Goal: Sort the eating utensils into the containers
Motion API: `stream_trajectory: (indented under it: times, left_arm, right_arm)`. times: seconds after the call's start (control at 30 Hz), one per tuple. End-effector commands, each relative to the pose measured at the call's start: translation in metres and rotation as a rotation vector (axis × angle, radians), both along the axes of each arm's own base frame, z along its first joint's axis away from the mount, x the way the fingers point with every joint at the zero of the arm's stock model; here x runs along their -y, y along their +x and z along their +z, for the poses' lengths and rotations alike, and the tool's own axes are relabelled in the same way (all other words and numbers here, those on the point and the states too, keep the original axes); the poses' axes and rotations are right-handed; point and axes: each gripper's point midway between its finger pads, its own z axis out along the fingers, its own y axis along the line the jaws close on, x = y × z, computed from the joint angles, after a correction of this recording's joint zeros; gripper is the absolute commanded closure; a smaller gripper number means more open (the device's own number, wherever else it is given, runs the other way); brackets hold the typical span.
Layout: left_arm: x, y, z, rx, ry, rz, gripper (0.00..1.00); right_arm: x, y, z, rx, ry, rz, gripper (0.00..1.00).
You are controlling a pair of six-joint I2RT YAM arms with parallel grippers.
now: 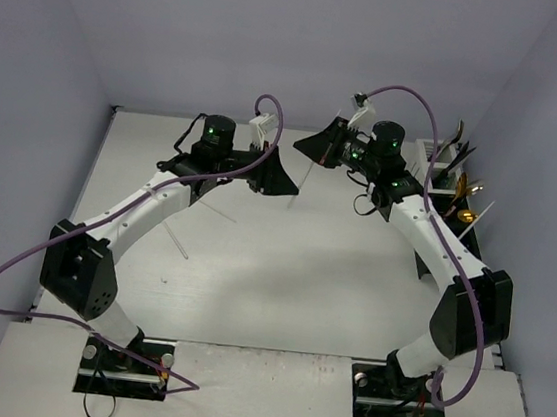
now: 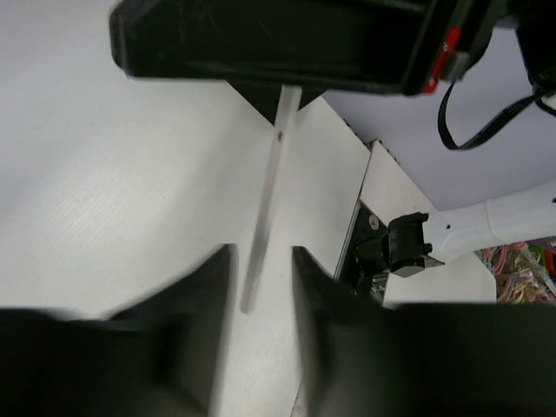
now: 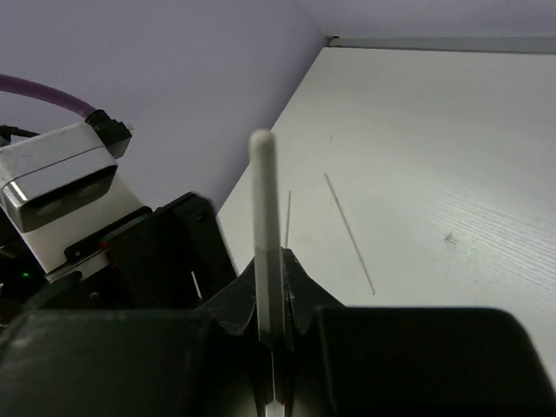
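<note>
Two grippers meet above mid-table; right gripper (image 3: pixel 274 295) is clamped on one pale chopstick (image 3: pixel 264 234), held near upright, clear of the table; left gripper (image 2: pixel 262 261) has fingers parted either side of its free end, not pinching; reads as a handover. Most cutlery stands in the white holder (image 1: pixel 427 153) and black holder (image 1: pixel 421 268) far right: dark handles, gold spoon (image 1: pixel 471 189). Two loose chopsticks (image 1: pixel 177 234) lie flat by the left arm; thin, straight, smooth, probably translucent plastic; table matte white.

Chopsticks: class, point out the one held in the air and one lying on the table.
held chopstick (image 2: pixel 268 204), left wrist view, middle of its shaft.
lying chopstick (image 3: pixel 349 233), right wrist view, middle of its shaft.
</note>
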Motion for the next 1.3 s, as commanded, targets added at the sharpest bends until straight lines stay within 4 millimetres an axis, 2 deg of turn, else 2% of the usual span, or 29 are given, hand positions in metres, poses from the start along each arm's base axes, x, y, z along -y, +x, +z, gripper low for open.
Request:
stream_trajectory:
  times: [0.0, 0.03, 0.17, 0.2, 0.3, 0.37, 0.4, 0.47, 0.5, 0.63, 0.73, 0.97, 1.03, 1.27]
  left_arm:
    - [-0.014, -0.005, 0.026, 0.121, 0.038, 0.021, 0.24]
    - [-0.018, -0.002, 0.023, 0.124, 0.062, 0.051, 0.15]
    - [-0.029, 0.003, 0.021, 0.14, 0.101, 0.093, 0.13]
    - [-0.032, 0.004, 0.022, 0.149, 0.106, 0.096, 0.13]
    - [-0.045, 0.009, 0.019, 0.159, 0.133, 0.123, 0.13]
    - [-0.05, 0.01, 0.015, 0.157, 0.152, 0.134, 0.13]
    - [-0.054, 0.011, 0.013, 0.152, 0.161, 0.143, 0.13]
    - [-0.057, 0.012, 0.008, 0.149, 0.178, 0.154, 0.13]
    - [-0.059, 0.014, 0.007, 0.146, 0.183, 0.162, 0.13]
    - [-0.06, 0.02, -0.001, 0.106, 0.207, 0.189, 0.13]
    - [-0.066, 0.03, -0.003, 0.073, 0.252, 0.254, 0.13]
    - [-0.09, 0.054, -0.022, 0.006, 0.377, 0.442, 0.13]
    - [-0.096, 0.056, -0.025, 0.015, 0.395, 0.477, 0.13]
    - [-0.105, 0.056, -0.03, 0.057, 0.41, 0.508, 0.13]
  right_arm:
    - [0.027, -0.002, 0.063, 0.222, 0.001, -0.05, 1.0]
    - [0.034, -0.001, 0.066, 0.235, -0.018, -0.068, 1.0]
    - [0.081, 0.004, 0.075, 0.313, -0.125, -0.189, 1.0]
    - [0.099, 0.005, 0.077, 0.335, -0.159, -0.237, 1.0]
    - [0.175, 0.004, 0.082, 0.417, -0.311, -0.485, 1.0]
    - [0.224, -0.003, 0.084, 0.457, -0.406, -0.64, 1.0]
    - [0.256, -0.005, 0.086, 0.47, -0.462, -0.729, 1.0]
    - [0.301, -0.015, 0.085, 0.451, -0.512, -0.878, 1.0]
    - [0.322, -0.021, 0.084, 0.437, -0.528, -0.942, 1.0]
    - [0.378, -0.036, 0.08, 0.383, -0.568, -1.116, 1.0]
    - [0.401, -0.038, 0.073, 0.353, -0.609, -1.176, 1.0]
    - [0.437, -0.017, 0.022, 0.209, -0.673, -1.197, 1.0]
    - [0.44, -0.008, 0.004, 0.167, -0.657, -1.163, 1.0]
    - [0.449, 0.013, -0.029, 0.095, -0.638, -1.146, 1.0]
